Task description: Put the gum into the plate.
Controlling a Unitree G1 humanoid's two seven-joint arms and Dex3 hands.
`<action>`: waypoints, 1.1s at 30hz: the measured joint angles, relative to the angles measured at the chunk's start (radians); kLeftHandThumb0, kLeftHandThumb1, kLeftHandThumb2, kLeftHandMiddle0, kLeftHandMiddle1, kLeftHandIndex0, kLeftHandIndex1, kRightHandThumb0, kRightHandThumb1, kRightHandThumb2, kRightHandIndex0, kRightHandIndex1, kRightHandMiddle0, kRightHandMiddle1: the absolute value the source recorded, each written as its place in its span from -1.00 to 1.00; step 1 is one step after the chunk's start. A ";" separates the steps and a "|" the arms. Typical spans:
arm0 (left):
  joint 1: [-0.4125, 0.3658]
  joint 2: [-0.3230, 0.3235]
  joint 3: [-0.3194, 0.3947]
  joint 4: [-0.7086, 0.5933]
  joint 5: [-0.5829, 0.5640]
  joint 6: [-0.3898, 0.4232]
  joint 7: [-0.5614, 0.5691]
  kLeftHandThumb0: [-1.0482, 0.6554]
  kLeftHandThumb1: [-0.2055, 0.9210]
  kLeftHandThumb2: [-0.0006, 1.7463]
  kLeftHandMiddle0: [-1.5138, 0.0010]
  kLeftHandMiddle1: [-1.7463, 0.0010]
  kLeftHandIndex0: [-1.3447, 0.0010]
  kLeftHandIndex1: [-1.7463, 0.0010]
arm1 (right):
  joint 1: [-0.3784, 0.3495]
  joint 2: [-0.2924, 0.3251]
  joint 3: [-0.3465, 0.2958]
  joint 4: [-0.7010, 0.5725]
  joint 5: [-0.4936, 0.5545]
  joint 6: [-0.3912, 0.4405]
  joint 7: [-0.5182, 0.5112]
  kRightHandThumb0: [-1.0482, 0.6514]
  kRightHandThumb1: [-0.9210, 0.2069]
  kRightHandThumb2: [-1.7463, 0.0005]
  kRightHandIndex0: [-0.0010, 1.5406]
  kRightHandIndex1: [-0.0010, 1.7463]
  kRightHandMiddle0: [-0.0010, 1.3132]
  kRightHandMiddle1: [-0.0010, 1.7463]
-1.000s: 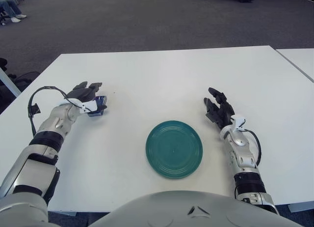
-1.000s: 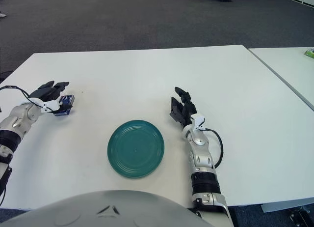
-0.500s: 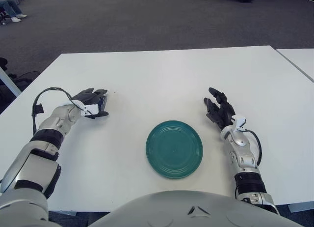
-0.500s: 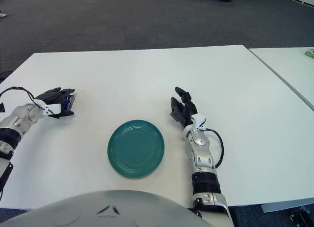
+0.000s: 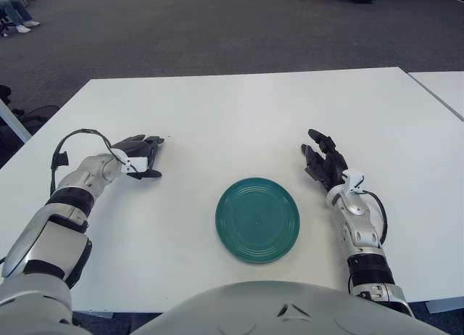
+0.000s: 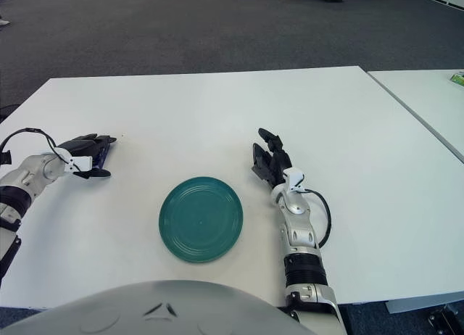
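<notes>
The left hand [image 5: 140, 155] lies low over the left part of the white rectangular table [image 5: 239, 110], its black fingers curled around the small blue gum pack [image 6: 102, 155], of which only a thin edge shows; its long axis cannot be determined. The round teal ceramic plate [image 5: 257, 219] sits well apart, toward the near edge. The right hand [image 5: 324, 163] shows right of the plate, fingers loosely extended. Grey carpet [image 5: 217, 30] surrounds the table.
</notes>
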 measured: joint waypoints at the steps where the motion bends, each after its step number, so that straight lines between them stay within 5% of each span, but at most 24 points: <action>1: -0.002 0.000 -0.004 0.007 0.003 0.000 0.006 -1.00 1.00 -0.73 1.00 1.00 1.00 0.29 | 0.000 -0.001 -0.001 0.000 0.000 0.000 0.000 -0.38 -1.00 0.04 -0.59 -0.99 -1.00 -0.37; 33: -0.060 0.005 -0.050 0.172 0.027 0.045 0.061 -0.92 0.98 -0.92 1.00 1.00 0.93 -0.01 | -0.032 -0.030 -0.013 0.026 -0.002 0.020 -0.001 -0.42 -1.00 0.07 -0.64 -1.00 -1.00 -0.36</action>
